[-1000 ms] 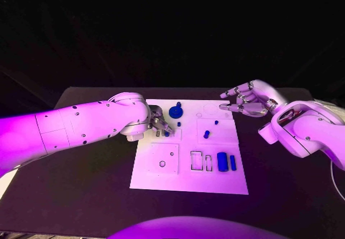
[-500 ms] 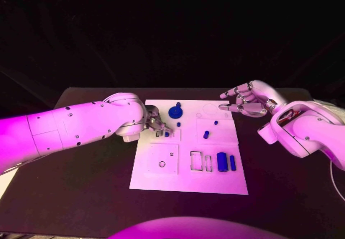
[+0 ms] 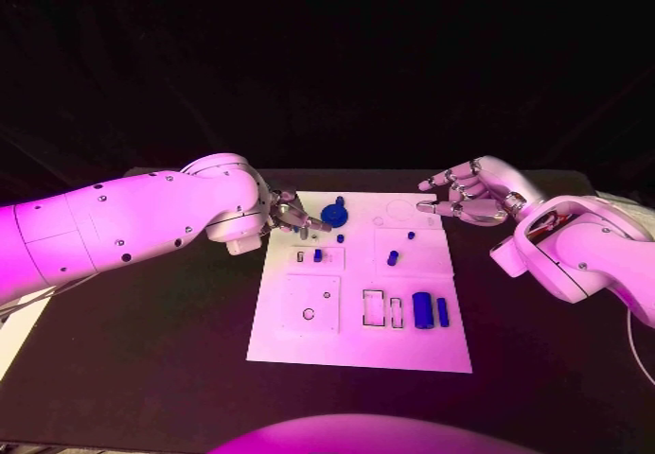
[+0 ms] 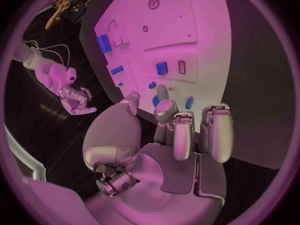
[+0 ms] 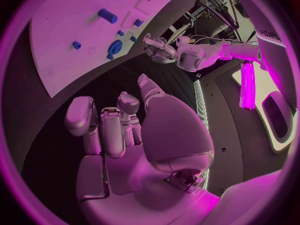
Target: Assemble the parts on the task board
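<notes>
Over the far left corner of the task board (image 3: 358, 333) my left hand (image 3: 290, 216) hovered, fingers curled loosely with nothing visibly between them; I couldn't tell for sure whether it held a small part, so I'd call the grip unclear. Nearest part to it was a small blue block beneath the fingers, then the round blue piece with a stem (image 3: 336, 212), just beside the fingertips, toward the board's centre line. A tiny blue peg (image 3: 340, 238) sat just nearer me than that, and another small blue block (image 3: 318, 254) stood in the outlined pocket nearer me again, on the board's left half. Judging by reach, the left hand was the obvious one for any of these four.

My right hand (image 3: 469, 194) floated off the far right corner of the board, fingers apart, holding nothing, well apart from every part. Closest to it was a small blue peg, then the short blue cylinder (image 3: 392, 254) mid-board, tilted, long axis running roughly away from me.

Two long blue bars (image 3: 423, 307) lay side by side near the right edge, long axes pointing away from me, next to two empty rectangular slots (image 3: 373, 305). All parts looked solid blue, small, smooth; board white, flat on the black desk (image 3: 164, 359)
</notes>
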Robot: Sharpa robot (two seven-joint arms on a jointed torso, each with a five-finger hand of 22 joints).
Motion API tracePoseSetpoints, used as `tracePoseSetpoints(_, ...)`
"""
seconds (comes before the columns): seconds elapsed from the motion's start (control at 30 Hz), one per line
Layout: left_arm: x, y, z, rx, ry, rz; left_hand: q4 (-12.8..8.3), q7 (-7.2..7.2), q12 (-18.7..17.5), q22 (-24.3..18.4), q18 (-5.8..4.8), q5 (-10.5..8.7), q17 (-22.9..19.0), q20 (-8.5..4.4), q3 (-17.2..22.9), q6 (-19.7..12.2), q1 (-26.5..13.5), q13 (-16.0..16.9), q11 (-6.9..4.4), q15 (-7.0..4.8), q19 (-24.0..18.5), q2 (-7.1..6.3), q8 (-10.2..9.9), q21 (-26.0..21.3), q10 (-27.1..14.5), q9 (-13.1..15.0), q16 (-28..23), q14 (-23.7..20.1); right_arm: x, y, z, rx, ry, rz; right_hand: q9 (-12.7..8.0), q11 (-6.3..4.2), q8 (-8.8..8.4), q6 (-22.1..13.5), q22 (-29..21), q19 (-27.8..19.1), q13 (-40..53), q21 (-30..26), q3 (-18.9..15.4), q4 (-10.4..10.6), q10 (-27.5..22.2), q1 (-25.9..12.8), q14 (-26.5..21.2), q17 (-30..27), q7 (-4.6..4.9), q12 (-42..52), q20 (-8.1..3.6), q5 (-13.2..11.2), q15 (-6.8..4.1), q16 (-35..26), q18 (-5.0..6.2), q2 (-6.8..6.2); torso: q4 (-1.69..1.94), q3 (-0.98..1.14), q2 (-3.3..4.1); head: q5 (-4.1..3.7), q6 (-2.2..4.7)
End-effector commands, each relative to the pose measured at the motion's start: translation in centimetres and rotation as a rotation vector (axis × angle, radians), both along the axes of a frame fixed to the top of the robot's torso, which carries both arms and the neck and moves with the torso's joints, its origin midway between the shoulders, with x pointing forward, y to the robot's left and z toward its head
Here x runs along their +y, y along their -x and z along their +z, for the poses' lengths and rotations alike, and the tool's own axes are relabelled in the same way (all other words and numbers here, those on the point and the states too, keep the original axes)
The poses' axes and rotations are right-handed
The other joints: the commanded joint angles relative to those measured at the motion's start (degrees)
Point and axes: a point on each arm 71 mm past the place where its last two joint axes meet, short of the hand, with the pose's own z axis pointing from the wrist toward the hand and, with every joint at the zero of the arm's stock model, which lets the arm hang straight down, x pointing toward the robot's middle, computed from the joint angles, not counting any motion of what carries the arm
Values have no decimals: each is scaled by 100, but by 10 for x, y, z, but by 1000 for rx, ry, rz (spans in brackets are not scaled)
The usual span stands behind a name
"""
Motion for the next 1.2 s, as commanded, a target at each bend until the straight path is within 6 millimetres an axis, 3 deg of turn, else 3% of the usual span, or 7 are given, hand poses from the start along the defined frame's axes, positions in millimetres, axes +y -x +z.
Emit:
tracePoseSetpoints(0.03, 0, -1, 4, 41, 78, 28, 37, 6, -34, 687, 14, -28, 1506, 8, -111, -65, 132, -34, 21, 33, 157, 26, -35, -45, -68, -24, 18, 612, 2, 0, -2, 7, 5, 17, 5, 8, 31, 30, -5, -52, -5, -36, -28, 3, -37, 51, 260, 2, -4, -15, -1, 19, 2, -35, 39, -7, -8, 0, 7, 13, 18)
tracePoseSetpoints(0.3, 8, -25, 8, 53, -14, 7, -185, 122, -293, 417, 77, 37, 1506, 80, -224, -297, 923, -351, 120, 111, 6, 212, -199, -244, -364, -217, 18, 612, 2, 1, -5, 14, 6, 16, 7, 7, 29, 31, -21, -63, -13, -47, -36, 6, -41, 53, 257, -6, -4, -23, -2, 30, 2, -44, 41, -1, 17, 10, 4, 26, 31)
tracePoseSetpoints(0.4, 8, -37, 7, 44, -53, 10, -168, 233, -345, 376, 85, 44, 1506, 153, -323, -430, 1037, -437, 203, 194, -17, 265, -429, -282, -446, -431, 18, 612, 2, 1, -6, 15, 6, 17, 7, 7, 29, 32, -19, -62, -14, -47, -37, 6, -41, 57, 257, -6, -4, -24, -2, 35, 1, -45, 41, 3, 2, 6, 7, 55, 38)
tracePoseSetpoints(0.57, 9, -51, 4, 48, -97, 17, -109, 268, -264, 432, 76, 43, 1506, 195, -462, -424, 1076, -388, 248, 231, 17, 298, -568, -251, -400, -610, 18, 612, 3, 1, -6, 17, 6, 18, 7, 7, 29, 32, -19, -62, -14, -47, -37, 6, -41, 57, 257, -6, -4, -24, -2, 35, 1, -45, 41, 3, -18, -3, 14, 58, 54)
tracePoseSetpoints(0.8, 13, -64, -1, 58, -187, 9, 129, 172, -36, 578, 46, 43, 1506, 165, -782, -128, 989, -196, 173, 178, 106, 381, -422, -156, -195, -610, 18, 612, 5, 2, -6, 19, 5, 24, 8, 6, 29, 33, -19, -61, -15, -49, -37, 6, -41, 64, 256, -6, -5, -24, -2, 41, 1, -47, 41, 9, -6, -3, 17, 63, 53)
tracePoseSetpoints(0.93, 13, -68, -6, 67, -211, 13, 158, 155, -20, 570, 48, 46, 1506, 151, -834, -102, 1006, -187, 157, 164, 103, 406, -384, -163, -180, -577, 18, 612, 6, 2, -7, 27, 5, 30, 8, 6, 29, 33, -19, -61, -15, -49, -37, 6, -41, 64, 256, -6, -5, -24, -2, 41, 1, -47, 41, 9, 5, -7, 15, 67, 50)
tracePoseSetpoints(1.2, 17, -72, -9, 58, -220, 40, 181, 156, 58, 597, 41, 49, 1506, 142, -868, -135, 1030, -95, 155, 157, 119, 444, -369, -145, -129, -543, 18, 612, 6, 2, -7, 31, 5, 31, 9, 5, 28, 34, -27, -66, -19, -55, -39, 6, -42, 71, 255, -14, -5, -27, -3, 49, 0, -54, 42, 18, -17, -11, 15, 115, 29)
